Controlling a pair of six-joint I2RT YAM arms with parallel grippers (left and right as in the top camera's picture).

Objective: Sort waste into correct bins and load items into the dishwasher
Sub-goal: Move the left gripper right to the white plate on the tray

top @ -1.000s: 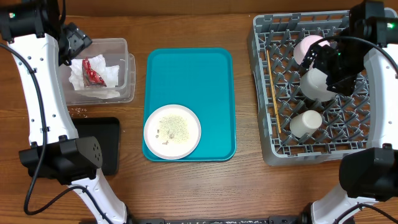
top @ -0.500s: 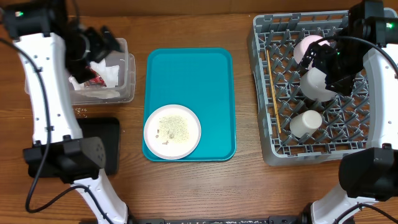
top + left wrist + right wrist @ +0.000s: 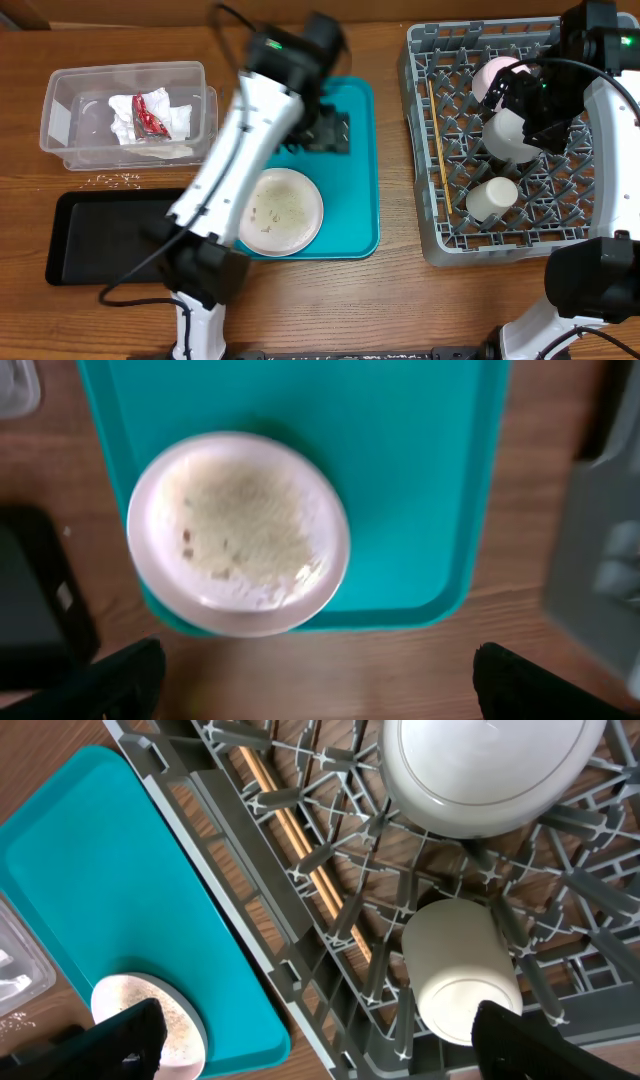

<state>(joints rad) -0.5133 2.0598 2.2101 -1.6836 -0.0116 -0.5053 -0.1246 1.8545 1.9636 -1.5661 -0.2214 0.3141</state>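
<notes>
The round plate (image 3: 279,209) with rice crumbs lies on the front left of the teal tray (image 3: 355,200); it also shows in the left wrist view (image 3: 238,530). My left gripper (image 3: 325,130) hovers over the tray, open and empty (image 3: 325,690). The clear tub (image 3: 60,110) holds white napkins (image 3: 175,120) and the red wrapper (image 3: 150,112). The black tray (image 3: 110,235) lies in front of it. In the grey rack (image 3: 425,150) are the chopsticks (image 3: 437,130), the upturned bowl (image 3: 480,770) and the cup (image 3: 460,965). My right gripper (image 3: 330,1040) is open and empty above the rack.
Loose rice grains (image 3: 115,180) lie on the wood between the tub and the black tray. A pinkish round item (image 3: 495,72) sits at the back of the rack, partly behind my right arm. My left arm stretches across the table's middle, blurred.
My left arm has swung right from the clear tub to above the teal tray, uncovering the black tray. The right arm has not moved.
</notes>
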